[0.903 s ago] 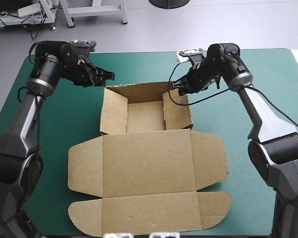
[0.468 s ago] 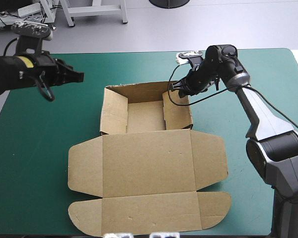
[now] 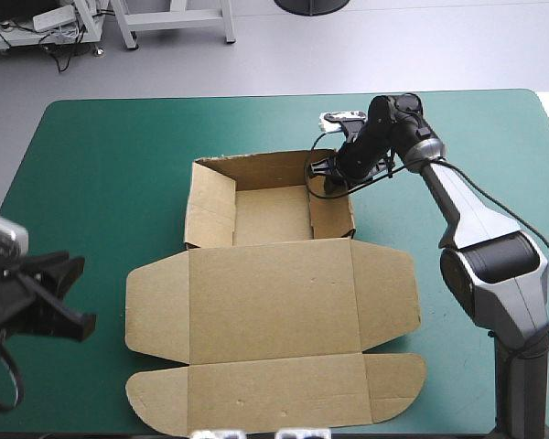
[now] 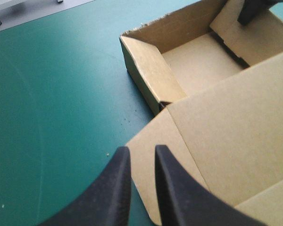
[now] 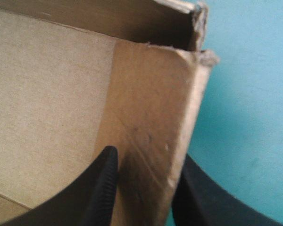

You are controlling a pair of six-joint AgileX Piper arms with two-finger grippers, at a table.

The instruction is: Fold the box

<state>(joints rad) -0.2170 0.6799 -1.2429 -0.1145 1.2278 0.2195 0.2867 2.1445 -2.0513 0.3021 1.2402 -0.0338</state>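
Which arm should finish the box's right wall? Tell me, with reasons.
Right. The right gripper straddles that wall of the box, one finger inside, one outside. The left gripper is off by the box's near left corner, far from that wall.

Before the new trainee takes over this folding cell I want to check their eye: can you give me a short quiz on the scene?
1. True or false: the left gripper is holding a wall of the box.
2. Which raised wall stands between the right gripper's fingers? A: the one toward the table's left edge. B: the one toward the table's right edge. C: the far one.
3. Fill the gap: the lid lies ___ on the table, on the near side of the tray.

Key: 1 false; 2 B; 3 flat.
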